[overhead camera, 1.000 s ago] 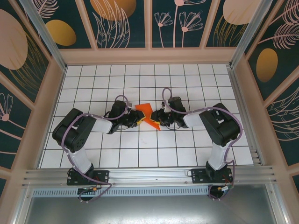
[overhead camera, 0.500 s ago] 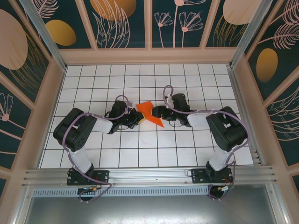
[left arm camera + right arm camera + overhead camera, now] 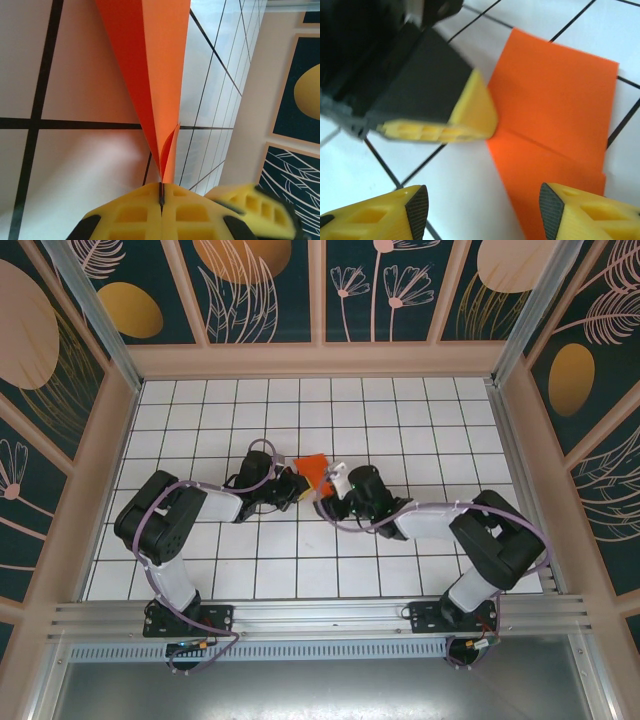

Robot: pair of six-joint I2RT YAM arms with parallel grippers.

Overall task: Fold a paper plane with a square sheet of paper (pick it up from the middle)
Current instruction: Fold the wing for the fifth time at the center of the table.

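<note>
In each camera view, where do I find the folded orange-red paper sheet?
Top external: folded orange-red paper sheet at the middle of the white tiled table.
Left wrist: paper at centre, rising from the shut left hand.
Right wrist: paper across the right half.
Shared landmark: left hand's yellow tip pinching the paper's edge.

A white surface (image 3: pixel 200 410), ruled into square tiles by thin black lines, fills the middle of the top view. Just above its centre lies a thin, folded orange-red paper sheet (image 3: pixel 313 468), casting a reddish tint on the tiles beneath.
</note>
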